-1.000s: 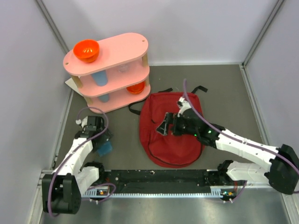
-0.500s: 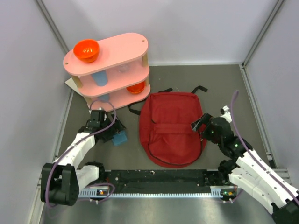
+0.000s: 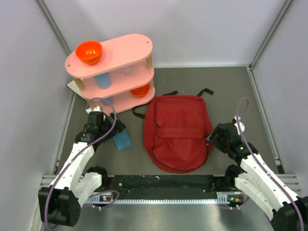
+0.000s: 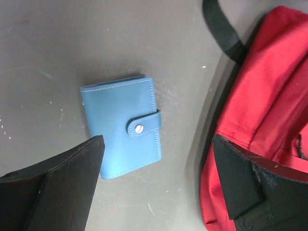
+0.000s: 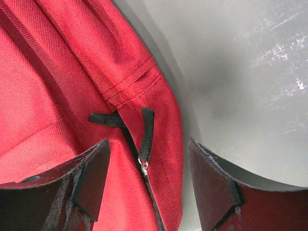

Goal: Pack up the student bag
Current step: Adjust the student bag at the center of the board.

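Observation:
The dark red student bag (image 3: 177,132) lies flat on the grey table, zipped, black straps at its far end. It also shows in the left wrist view (image 4: 269,110) and the right wrist view (image 5: 72,86). A blue snap wallet (image 3: 122,141) lies left of the bag, flat on the table (image 4: 124,126). My left gripper (image 3: 113,137) is open and empty just above the wallet (image 4: 159,178). My right gripper (image 3: 211,138) is open at the bag's right edge, its jaws either side of the black zip pull (image 5: 146,134), not touching it (image 5: 150,185).
A pink three-tier shelf (image 3: 113,74) stands at the back left with an orange bowl (image 3: 89,52) on top and cups on lower tiers. White walls close in left, back and right. A black rail (image 3: 163,185) runs along the near edge.
The left gripper has let go of the blue wallet beside the bag and risen. The right gripper moved off the bag's middle to its right edge.

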Available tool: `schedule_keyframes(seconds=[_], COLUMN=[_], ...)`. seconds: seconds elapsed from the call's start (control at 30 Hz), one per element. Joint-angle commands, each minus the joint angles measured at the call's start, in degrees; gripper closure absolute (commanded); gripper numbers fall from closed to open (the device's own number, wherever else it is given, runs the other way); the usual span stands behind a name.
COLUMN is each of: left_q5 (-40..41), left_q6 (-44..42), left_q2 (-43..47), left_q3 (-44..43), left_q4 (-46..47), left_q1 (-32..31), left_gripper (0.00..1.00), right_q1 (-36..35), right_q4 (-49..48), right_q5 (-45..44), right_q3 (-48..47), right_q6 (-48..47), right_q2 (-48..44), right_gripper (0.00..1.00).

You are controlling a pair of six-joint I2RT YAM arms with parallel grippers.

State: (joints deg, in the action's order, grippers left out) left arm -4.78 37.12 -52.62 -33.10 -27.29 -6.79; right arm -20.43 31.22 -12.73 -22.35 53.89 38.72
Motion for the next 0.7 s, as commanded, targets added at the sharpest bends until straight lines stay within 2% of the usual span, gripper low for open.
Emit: schedule_keyframes(seconds=[0.0, 0.17, 0.23, 0.27, 0.33, 0.37, 0.47, 0.53, 0.67], left_q5=[-1.55, -6.02, -4.99, -0.80, 2.39, 0.75, -1.90, -3.13, -8.84], left_q6=[-0.82, -1.88, -2.58, -3.19, -5.12, -5.57, -8.29, -11.53, -15.67], left_q2=[3.48, 3.58, 3.84, 2.62, 0.25, -2.37, -6.86, -9.15, -18.36], left_q3=[-2.76, -5.56, -8.19, -9.51, -13.73, -14.53, -15.67, -17.07, -21.38], left_q4=[1.27, 1.97, 4.16, 4.35, 4.61, 6.79, 13.20, 14.98, 17.62], left_q1=[-1.03, -2.70, -9.18, -16.52, -23.59, -28.32, -36.07, -39.69, -48.82], left_gripper=[0.01, 0.01, 0.01, 0.01, 0.01, 0.01, 0.01, 0.01, 0.02], right_q1=[1.09, 1.00, 1.00, 1.09, 1.18, 1.09, 1.44, 1.62, 2.23], right_q4=[-2.75, -2.83, -2.83, -2.92, -4.15, -5.02, -9.07, -10.03, -11.53], right_q5=[0.78, -0.89, -0.11, 0.16, 0.95, 1.04, 2.62, 2.89, 3.24], right_q3=[-2.08, -0.86, 0.29, 0.46, 0.99, 1.17, 2.22, 2.13, 2.84], right_q6=[-1.42, -1.33, -0.54, -0.02, -0.36, -0.62, -1.59, -2.03, -2.21], right_q2=[-1.00, -4.71, -2.79, -1.73, 0.64, 1.09, 1.80, 1.80, 3.46], right_gripper=[0.37, 0.35, 0.35, 0.36, 0.40, 0.41, 0.46, 0.54, 0.64])
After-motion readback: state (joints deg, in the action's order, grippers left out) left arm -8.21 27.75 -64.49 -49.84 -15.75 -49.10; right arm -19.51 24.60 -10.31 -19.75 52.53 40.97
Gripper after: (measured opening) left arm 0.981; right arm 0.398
